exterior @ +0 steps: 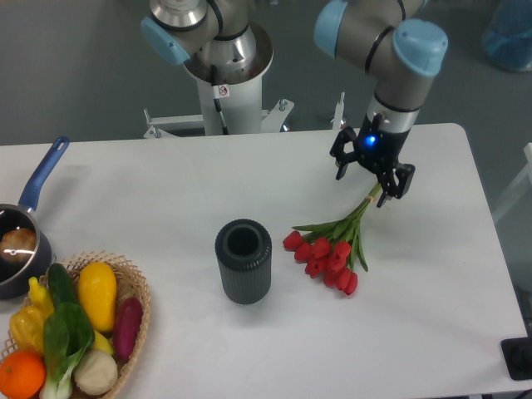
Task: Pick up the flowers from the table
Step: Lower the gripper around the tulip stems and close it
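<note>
While the gripper (362, 188) hangs over the far right part of the table (150, 183), its two black fingers are spread apart and hold nothing. A small blue light glows on it. The flowers (332, 245) lie flat on the table, just below the gripper. Their red buds are bunched at the near end, with green leaves around them. Their thin green stems run up and to the right, and the stem tips reach the spot under the fingers. I cannot tell if a finger touches the stems.

To the left of the flowers, a dark ribbed cup (243, 260) stands upright, a little apart from the buds. At the near left corner sits a basket (137, 303) full of vegetables. Just beyond it, at the left edge, is a pot (18, 249) with a blue handle.
</note>
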You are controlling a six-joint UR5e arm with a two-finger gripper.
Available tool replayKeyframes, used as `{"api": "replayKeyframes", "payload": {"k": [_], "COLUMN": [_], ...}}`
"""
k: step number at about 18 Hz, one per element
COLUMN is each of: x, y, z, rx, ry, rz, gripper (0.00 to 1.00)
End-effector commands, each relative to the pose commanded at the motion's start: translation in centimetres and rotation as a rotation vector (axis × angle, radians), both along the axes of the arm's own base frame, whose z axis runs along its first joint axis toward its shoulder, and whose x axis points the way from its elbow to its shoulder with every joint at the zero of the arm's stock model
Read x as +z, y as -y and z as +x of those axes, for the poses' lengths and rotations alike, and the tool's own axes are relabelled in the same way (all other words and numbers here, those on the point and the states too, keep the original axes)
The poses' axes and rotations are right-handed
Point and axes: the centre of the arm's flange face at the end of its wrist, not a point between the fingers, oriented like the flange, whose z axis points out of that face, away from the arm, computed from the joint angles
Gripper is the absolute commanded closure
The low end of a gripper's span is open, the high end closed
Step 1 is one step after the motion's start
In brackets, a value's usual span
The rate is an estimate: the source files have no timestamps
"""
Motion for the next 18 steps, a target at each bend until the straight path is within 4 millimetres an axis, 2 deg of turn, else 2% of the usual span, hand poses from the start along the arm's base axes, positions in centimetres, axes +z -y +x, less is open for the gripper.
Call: {"api": "replayKeyframes", "payload": {"k": [6,8,18], "x": [-1.7,-2.6,-4.9], "y": [-0.6,-1.4,-2.3], "z": [-0.7,-0.5,-2.7], "rx": [0.000,-0.012,-0.011], "ry": [0.027,0.041,0.062], "rz": [-0.010,-0.015,-0.025], "gripper": [0.00,0.00,0.00]}}
